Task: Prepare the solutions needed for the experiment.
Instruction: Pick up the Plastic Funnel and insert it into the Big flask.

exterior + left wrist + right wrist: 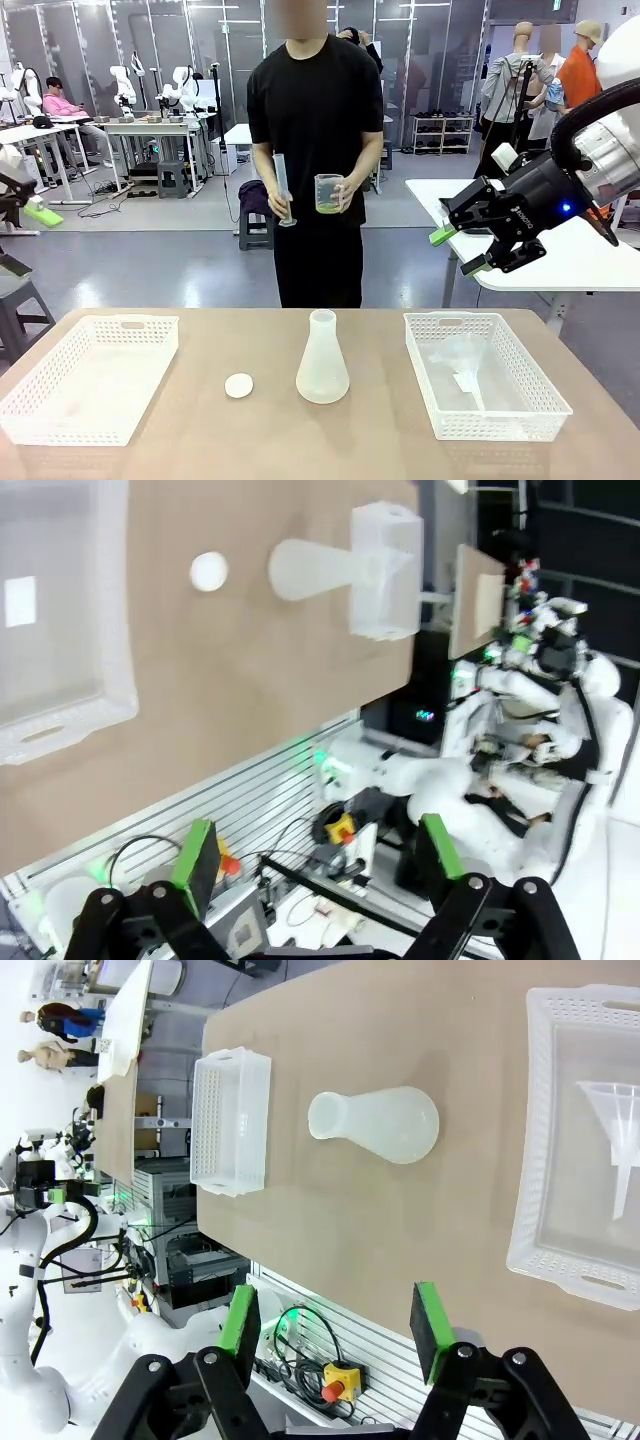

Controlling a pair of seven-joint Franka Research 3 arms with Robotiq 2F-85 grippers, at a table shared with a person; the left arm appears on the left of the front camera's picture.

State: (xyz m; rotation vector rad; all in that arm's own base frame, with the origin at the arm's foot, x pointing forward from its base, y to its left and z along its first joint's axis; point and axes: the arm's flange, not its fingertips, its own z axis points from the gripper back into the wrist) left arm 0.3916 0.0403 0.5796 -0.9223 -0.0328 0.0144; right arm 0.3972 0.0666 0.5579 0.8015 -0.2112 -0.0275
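- solutions (328, 208): a shallow pale yellow layer in the bottom of a clear jug (329, 186), held at waist height by the person at the far side, well apart from everything on the table
- the person's other hand (277, 207) holds a graduated cylinder (281, 175) upright, just beside the jug (can't tell if anything is in it)
- step in hand, my guess: measuring from jug into cylinder; pour slowly, keep the cylinder vertical, check the level before it goes to the flask (322, 362)
- flask upright mid-table, white cap (239, 385) near it, funnel (466, 365) lying in the right basket (500, 425)
- right gripper (455, 252): arm raised above the right basket, fingers aimed toward the middle, jaws partly apart, nothing between them
- left gripper (318, 850): off the table's left edge, jaws spread wide, empty
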